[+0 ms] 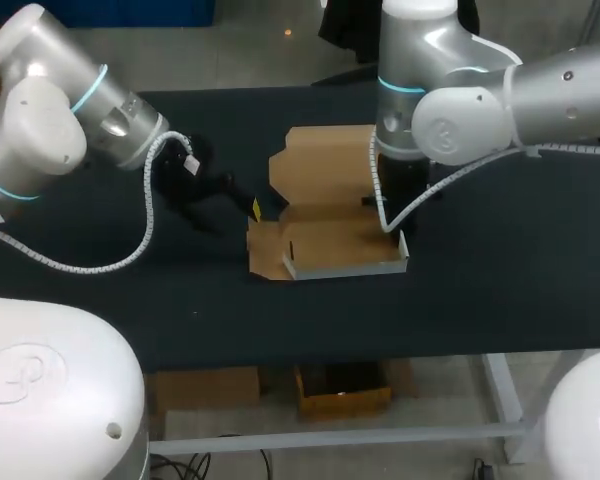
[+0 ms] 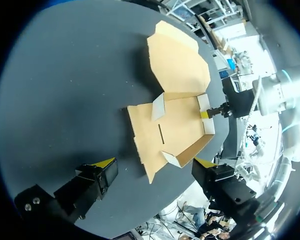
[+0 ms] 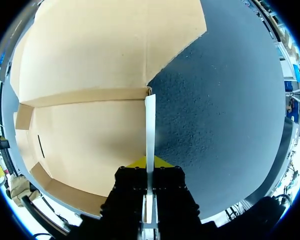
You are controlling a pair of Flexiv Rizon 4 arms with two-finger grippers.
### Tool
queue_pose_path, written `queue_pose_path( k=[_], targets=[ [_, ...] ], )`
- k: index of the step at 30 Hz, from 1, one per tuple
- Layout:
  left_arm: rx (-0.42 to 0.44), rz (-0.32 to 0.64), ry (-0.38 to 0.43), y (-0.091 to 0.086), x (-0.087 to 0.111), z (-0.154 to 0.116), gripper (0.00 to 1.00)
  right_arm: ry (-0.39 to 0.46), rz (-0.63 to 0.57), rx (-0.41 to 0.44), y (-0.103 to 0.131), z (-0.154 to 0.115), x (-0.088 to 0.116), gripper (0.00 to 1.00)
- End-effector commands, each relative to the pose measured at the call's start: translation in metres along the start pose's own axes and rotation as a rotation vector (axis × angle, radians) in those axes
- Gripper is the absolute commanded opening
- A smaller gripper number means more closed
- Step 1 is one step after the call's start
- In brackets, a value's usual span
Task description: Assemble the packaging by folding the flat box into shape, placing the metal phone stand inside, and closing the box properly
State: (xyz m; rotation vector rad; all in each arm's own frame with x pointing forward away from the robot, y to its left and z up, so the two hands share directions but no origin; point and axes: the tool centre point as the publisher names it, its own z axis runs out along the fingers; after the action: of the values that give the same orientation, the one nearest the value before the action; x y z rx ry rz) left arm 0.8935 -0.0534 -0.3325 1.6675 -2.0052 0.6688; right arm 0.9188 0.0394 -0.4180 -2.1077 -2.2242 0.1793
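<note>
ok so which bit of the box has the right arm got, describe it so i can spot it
At the middle of the black table lies a half-folded brown cardboard box. Its short side wall nearest my right arm stands upright, clamped edge-on in the right pincer; the broad lid panel lies flat and nothing grips it.

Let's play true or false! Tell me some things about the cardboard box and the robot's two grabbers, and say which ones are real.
1. The brown cardboard box is open, with its lid flap lying flat. True.
2. The right gripper pinches an upright side wall of the box. True.
3. The left gripper holds the box too. False: it is open and off the box, over the black table.
4. A metal phone stand lies inside the box. False: nothing shows inside the box.
</note>
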Motion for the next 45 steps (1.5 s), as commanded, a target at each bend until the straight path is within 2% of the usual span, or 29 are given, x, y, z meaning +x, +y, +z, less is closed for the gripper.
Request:
queue_pose_path(
  k=[1, 5, 9, 10, 11, 13, 15, 25, 27, 31, 33, 35, 38, 45],
  targets=[
    [0.063, -0.013, 0.027, 0.007, -0.003, 0.016, 1.0, 0.0, -0.001, 0.002, 0.0, 0.0, 0.001, 0.0],
    [0.087, -0.027, 0.025, 0.006, -0.002, 0.024, 0.92, 0.0, -0.001, 0.002, 0.0, 0.0, 0.001, 0.0],
    [0.09, -0.037, 0.031, 0.003, -0.002, 0.035, 0.78, 0.0, -0.001, 0.002, 0.0, 0.0, 0.001, 0.0],
    [0.09, -0.038, 0.032, 0.003, -0.002, 0.036, 0.73, 0.0, -0.001, 0.002, 0.0, 0.0, 0.001, 0.0],
    [0.095, -0.044, 0.03, 0.003, -0.002, 0.036, 0.64, 0.0, -0.001, 0.002, 0.0, 0.0, 0.001, 0.0],
    [0.089, -0.045, 0.041, 0.003, -0.002, 0.039, 0.61, 0.0, -0.001, 0.002, 0.0, 0.0, 0.001, 0.0],
    [0.09, -0.051, 0.043, 0.001, -0.003, 0.043, 0.5, 0.0, -0.001, 0.002, 0.0, 0.0, 0.001, 0.0],
    [0.09, -0.083, 0.034, -0.005, -0.006, 0.063, 0.47, 0.0, -0.001, 0.002, 0.0, 0.0, 0.001, 0.0],
    [0.094, -0.096, 0.016, -0.006, -0.005, 0.066, 0.45, 0.0, -0.001, 0.002, 0.0, 0.0, 0.001, 0.0],
    [0.116, -0.11, -0.028, -0.007, 0.001, 0.069, 0.34, 0.0, -0.001, 0.002, 0.0, 0.0, 0.001, 0.0],
    [0.127, -0.108, -0.059, -0.007, 0.006, 0.068, 0.25, 0.0, -0.001, 0.002, 0.0, 0.0, 0.001, 0.0],
    [0.147, -0.11, -0.1, -0.007, 0.013, 0.067, 0.12, 0.0, -0.001, 0.002, 0.0, 0.0, 0.001, 0.0],
    [0.167, -0.108, -0.16, -0.007, 0.022, 0.065, 0.0, 0.0, -0.001, 0.002, 0.0, 0.0, 0.001, 0.0],
    [0.16, -0.113, -0.27, -0.009, 0.038, 0.066, 0.0, 0.0, -0.001, 0.002, 0.0, 0.0, 0.001, 0.0]
  ],
)
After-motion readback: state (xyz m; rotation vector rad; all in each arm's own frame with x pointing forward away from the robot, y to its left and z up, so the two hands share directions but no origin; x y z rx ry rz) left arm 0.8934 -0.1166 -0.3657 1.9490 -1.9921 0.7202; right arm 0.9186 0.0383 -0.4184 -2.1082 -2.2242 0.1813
